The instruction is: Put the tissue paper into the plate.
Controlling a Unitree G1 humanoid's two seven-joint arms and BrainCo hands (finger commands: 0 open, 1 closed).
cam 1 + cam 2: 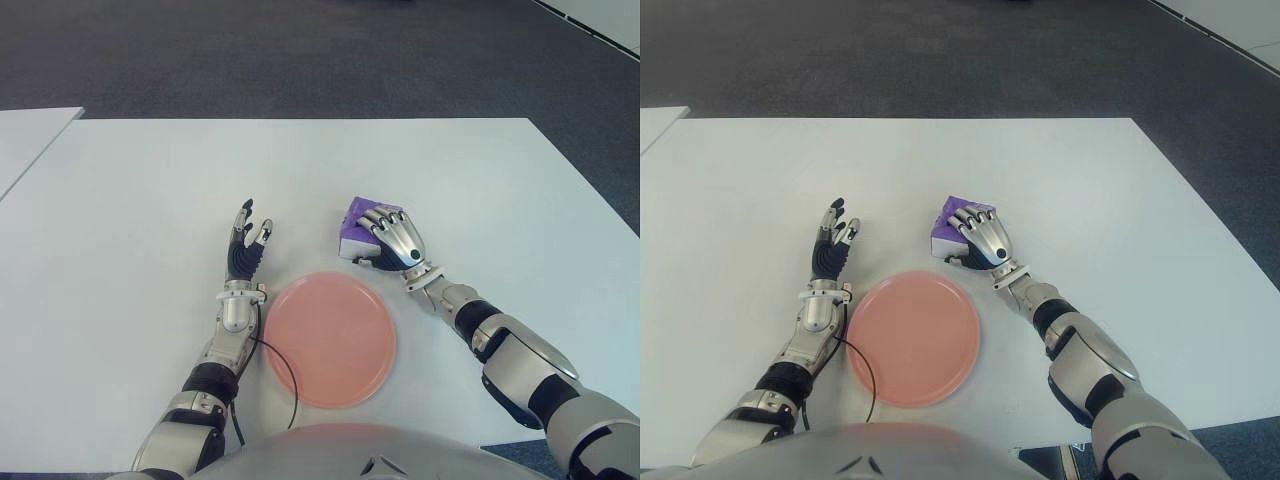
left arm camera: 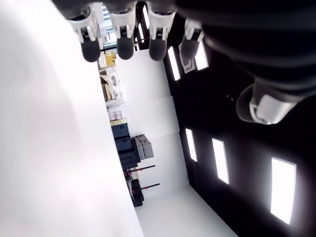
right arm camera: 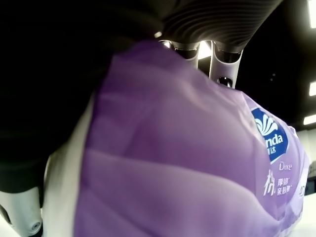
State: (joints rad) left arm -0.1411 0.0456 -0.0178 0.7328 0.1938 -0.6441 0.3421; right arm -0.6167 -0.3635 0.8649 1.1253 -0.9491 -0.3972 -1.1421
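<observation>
Right hand closed over the top of the tissue paper, a purple soft pack on the white table, just beyond the far right edge of the pink plate. Fingers laid over the pack's top face and thumb on the near side, as confirmed in the right wrist view, where purple film fills the space against the palm. Pack apparently still in contact with the table; lift not yet evident. Left hand beside the plate on its left, palm inward, fingers extended and loosely spread, holding nothing.

Step in hand, as judged: securing the grasp prior to transfer. Recommended execution: grip firm enough to hold the yielding film without crushing the pack or letting it slip; lift straight up until clear of the table and of the plate's raised rim; short travel toward the robot's body and slightly left, to above the plate's centre; descent until the pack rests flat on the plate; only then release. Risks: pack dragged against the rim, so that the light plate shifts or tips; early release, leaving the pack straddling the rim. No need for involvement of the left hand, given its clearance from the path.
</observation>
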